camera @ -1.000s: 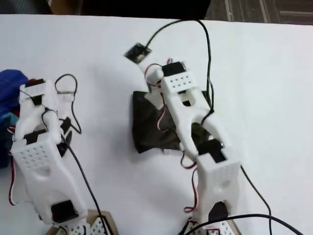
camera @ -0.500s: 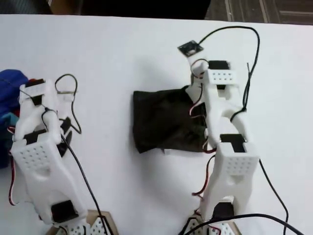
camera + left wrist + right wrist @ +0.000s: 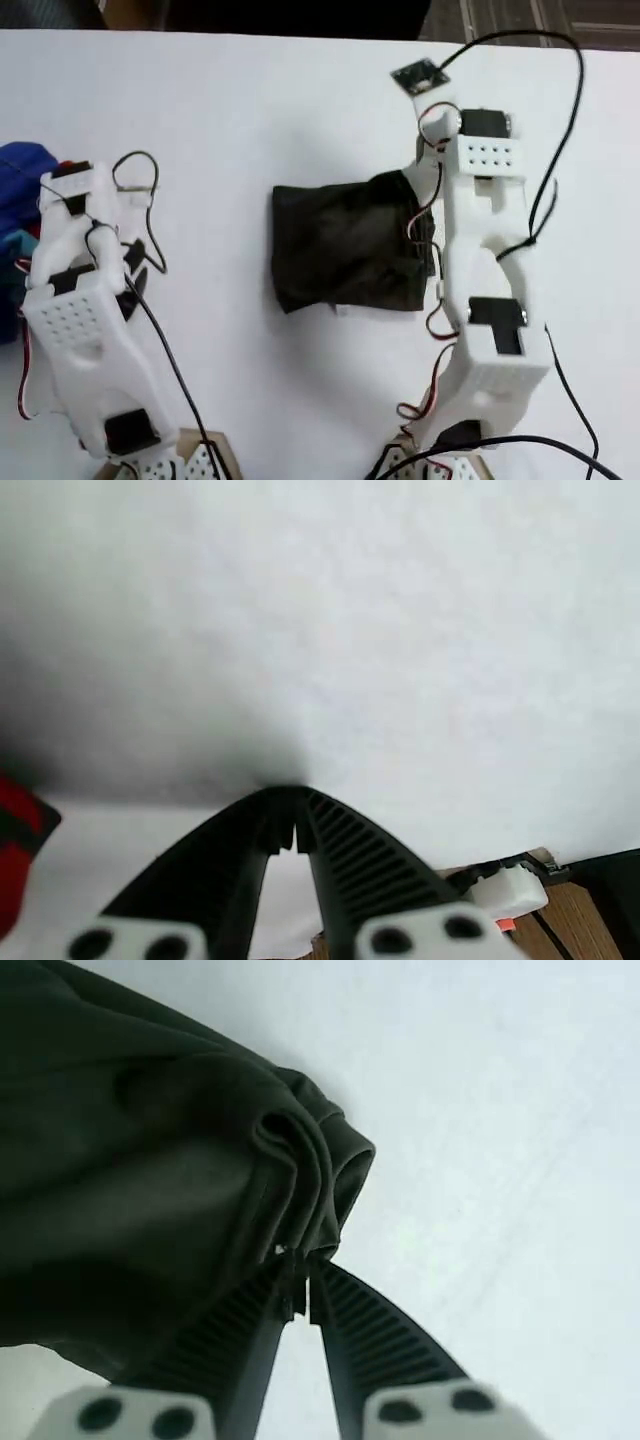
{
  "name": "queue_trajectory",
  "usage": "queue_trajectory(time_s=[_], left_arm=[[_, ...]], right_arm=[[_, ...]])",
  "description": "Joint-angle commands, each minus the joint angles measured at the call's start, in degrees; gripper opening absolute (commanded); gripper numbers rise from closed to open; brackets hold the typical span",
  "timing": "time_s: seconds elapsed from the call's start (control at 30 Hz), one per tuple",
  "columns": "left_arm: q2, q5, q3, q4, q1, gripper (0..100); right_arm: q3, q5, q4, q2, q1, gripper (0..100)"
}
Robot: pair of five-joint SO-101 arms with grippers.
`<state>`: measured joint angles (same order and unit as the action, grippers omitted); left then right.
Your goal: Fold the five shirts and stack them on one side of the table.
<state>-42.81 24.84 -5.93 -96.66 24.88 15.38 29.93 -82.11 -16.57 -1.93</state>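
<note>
Your right pincer [image 3: 300,1288] is clenched on the bunched edge of the dark, soft fabric shirt [image 3: 345,245], with a fold of cloth nipped at its tips. That shirt lies as a rough rectangle near the middle of the white desk [image 3: 220,110], its right edge tucked under your right arm. Your left pincer [image 3: 293,820] is clamped together on nothing, above bare desk on the left side, near a heap of blue cloth [image 3: 20,175] at the desk's left edge
</note>
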Motion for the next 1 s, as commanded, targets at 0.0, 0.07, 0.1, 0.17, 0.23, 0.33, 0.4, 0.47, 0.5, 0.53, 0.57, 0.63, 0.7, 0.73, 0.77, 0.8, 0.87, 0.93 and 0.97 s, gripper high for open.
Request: queue_trajectory(time_s=[0.0,0.07,0.1,0.17,0.23,0.33,0.4,0.47,0.5,0.53,0.57,0.63,0.7,0.73,0.77,0.8,0.87,0.93,0.97], left_arm=[[-0.79,0.26,0.84,2.02,-4.04,3],[-0.79,0.26,0.84,2.02,-4.04,3],[-0.79,0.26,0.84,2.02,-4.04,3],[-0.79,0.26,0.84,2.02,-4.04,3],[-0.79,0.26,0.84,2.02,-4.04,3],[-0.79,0.26,0.84,2.02,-4.04,3],[-0.79,0.26,0.84,2.02,-4.04,3],[-0.79,0.26,0.84,2.02,-4.04,3],[-0.79,0.26,0.84,2.02,-4.04,3],[-0.79,0.26,0.84,2.02,-4.04,3],[-0.79,0.26,0.84,2.02,-4.04,3],[-0.79,0.26,0.84,2.02,-4.04,3],[-0.79,0.26,0.84,2.02,-4.04,3],[-0.79,0.26,0.84,2.02,-4.04,3],[-0.79,0.26,0.84,2.02,-4.04,3],[-0.79,0.26,0.84,2.02,-4.04,3],[-0.79,0.26,0.84,2.02,-4.04,3],[-0.79,0.26,0.84,2.02,-4.04,3],[-0.79,0.26,0.84,2.02,-4.04,3]], right_arm=[[-2.73,0.00,0.57,4.62,-0.31,2.1],[-7.74,0.00,3.47,4.79,-0.40,2.1],[-10.64,0.00,5.41,5.14,-0.40,2.1],[-15.47,0.00,8.92,5.58,-0.13,2.1],[-20.57,0.00,12.09,6.73,-0.13,2.1],[-28.04,0.00,15.87,10.07,-0.92,2.1],[-32.35,0.00,17.89,13.14,-2.51,2.1],[-36.22,0.00,19.03,16.75,-4.44,2.1],[-38.07,0.00,19.56,18.42,-5.58,2.1],[-39.82,0.00,20.09,20.18,-6.73,2.1],[-41.67,0.00,20.70,21.76,-7.87,2.1],[-45.19,0.00,22.02,24.13,-9.36,2.1],[-48.44,0.00,23.34,26.33,-9.63,2.1],[-49.58,0.26,23.96,27.12,-9.54,2.1],[-50.46,0.44,24.40,27.82,-9.45,2.1],[-50.99,0.53,24.40,28.00,-9.36,2.1],[-51.78,0.53,24.40,28.26,-9.36,2.1],[-51.87,0.62,24.04,28.26,-9.27,2.1],[-52.04,0.62,23.87,28.26,-9.19,2.1]])
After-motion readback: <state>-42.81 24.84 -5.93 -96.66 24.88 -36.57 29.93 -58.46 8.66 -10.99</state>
